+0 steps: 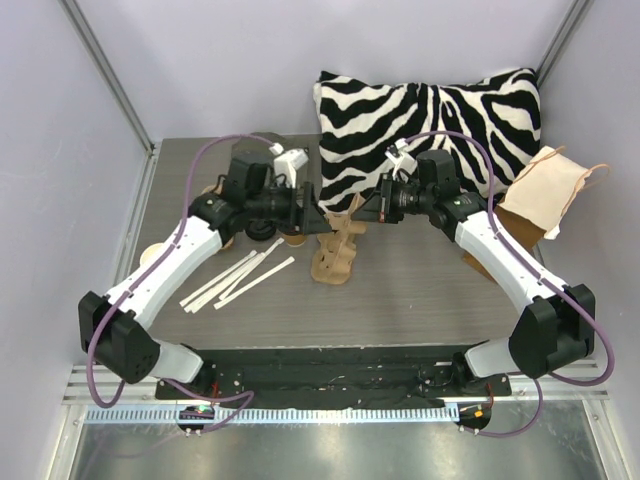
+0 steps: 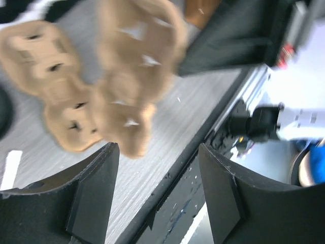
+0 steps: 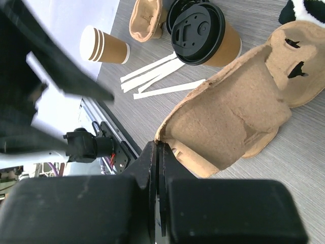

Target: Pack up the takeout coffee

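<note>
A tan paper coffee cup (image 3: 104, 46) with a pale rim stands upright at the table's left edge; in the top view (image 1: 150, 256) it is partly hidden by my left arm. A second brown cup (image 3: 223, 46) wears a black lid (image 3: 198, 26). My right gripper (image 3: 161, 148) is shut on the rim of a pulp cup carrier (image 3: 228, 117) and holds it tilted over a second carrier (image 3: 299, 61). My left gripper (image 2: 158, 188) is open and empty, just beside the raised carrier (image 2: 134, 76). Both grippers (image 1: 315, 218) (image 1: 362, 212) face each other mid-table.
Several white paper strips (image 1: 235, 280) lie at the left front. A zebra pillow (image 1: 430, 120) is at the back, with a brown paper bag (image 1: 545, 190) at the right. Another pulp piece (image 3: 144, 20) lies near the lidded cup.
</note>
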`<state>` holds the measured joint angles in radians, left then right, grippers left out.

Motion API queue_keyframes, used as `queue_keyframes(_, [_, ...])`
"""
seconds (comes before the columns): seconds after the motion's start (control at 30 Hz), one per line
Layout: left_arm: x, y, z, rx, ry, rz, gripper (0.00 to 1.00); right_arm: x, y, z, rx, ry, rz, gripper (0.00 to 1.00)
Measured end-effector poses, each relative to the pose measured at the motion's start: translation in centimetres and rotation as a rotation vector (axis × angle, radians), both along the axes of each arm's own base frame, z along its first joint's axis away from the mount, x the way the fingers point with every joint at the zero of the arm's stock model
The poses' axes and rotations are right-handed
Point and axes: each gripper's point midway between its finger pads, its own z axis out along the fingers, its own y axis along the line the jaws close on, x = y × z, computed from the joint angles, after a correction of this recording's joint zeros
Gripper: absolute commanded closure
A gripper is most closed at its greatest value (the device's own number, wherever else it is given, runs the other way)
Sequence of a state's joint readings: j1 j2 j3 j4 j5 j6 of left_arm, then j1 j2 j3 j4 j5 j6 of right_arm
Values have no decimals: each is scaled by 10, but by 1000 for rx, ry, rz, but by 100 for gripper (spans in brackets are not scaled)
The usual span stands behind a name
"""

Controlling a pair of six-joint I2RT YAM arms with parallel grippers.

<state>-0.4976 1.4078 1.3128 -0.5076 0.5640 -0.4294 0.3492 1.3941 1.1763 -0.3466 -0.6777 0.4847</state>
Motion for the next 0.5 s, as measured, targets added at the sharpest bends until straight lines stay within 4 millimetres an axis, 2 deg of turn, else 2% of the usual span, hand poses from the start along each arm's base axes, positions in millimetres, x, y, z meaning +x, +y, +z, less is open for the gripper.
queue_keyframes(0.07, [-13,-15,0,13,-30,-50,32,0,0,0,2,4,-1,99])
queue_keyframes(0.17, [-26,-33,-11,42,-28,-101,31,0,1,2,8,9,-4,99])
queue_keyframes(0.33, [-17,-44,-49,118,19,-99,32,0,2,9,21,3,0,99])
queue_keyframes(0.43, [-10,-45,-68,152,50,-86,38,-1,3,10,29,9,5,99])
queue_keyframes(0.5, [-8,-47,-73,156,60,-84,50,-2,4,11,35,14,7,99])
